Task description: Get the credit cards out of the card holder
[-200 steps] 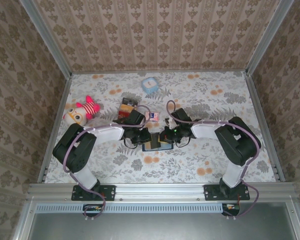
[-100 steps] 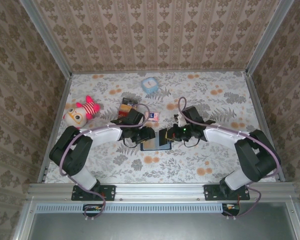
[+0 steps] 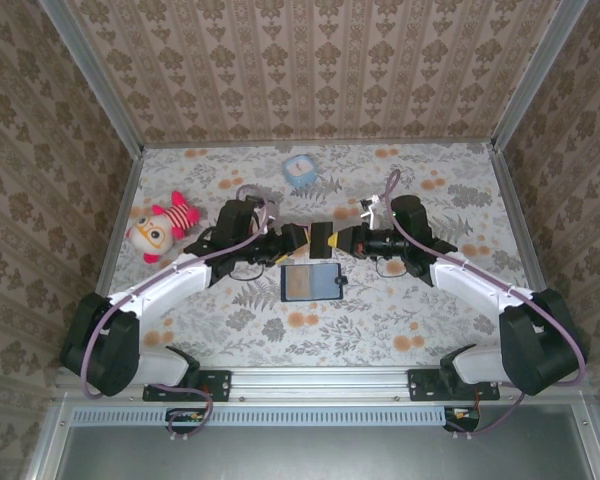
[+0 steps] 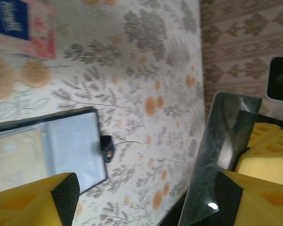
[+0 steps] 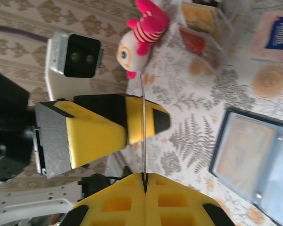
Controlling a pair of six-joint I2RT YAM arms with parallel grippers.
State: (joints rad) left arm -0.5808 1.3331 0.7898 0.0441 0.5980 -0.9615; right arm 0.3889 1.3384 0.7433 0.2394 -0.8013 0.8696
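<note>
Pinching a thin glossy credit card [image 4: 226, 136], the right gripper [image 5: 145, 175] faces the gaping left gripper [image 4: 144, 190] near the navy card holder [image 3: 312, 282].

Left wrist view: card holder [image 4: 42, 150] blurred, cut off by the left edge. Right wrist view: holder cut off at right; credit card [image 5: 143, 141] edge-on, face unseen.

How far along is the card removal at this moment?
Done: the card holder lies open and one card is out. In hand: the right end effector pinches that card clear of the holder, with the left end effector open beside it. Left: a tan card sits in the holder's pocket.
</note>
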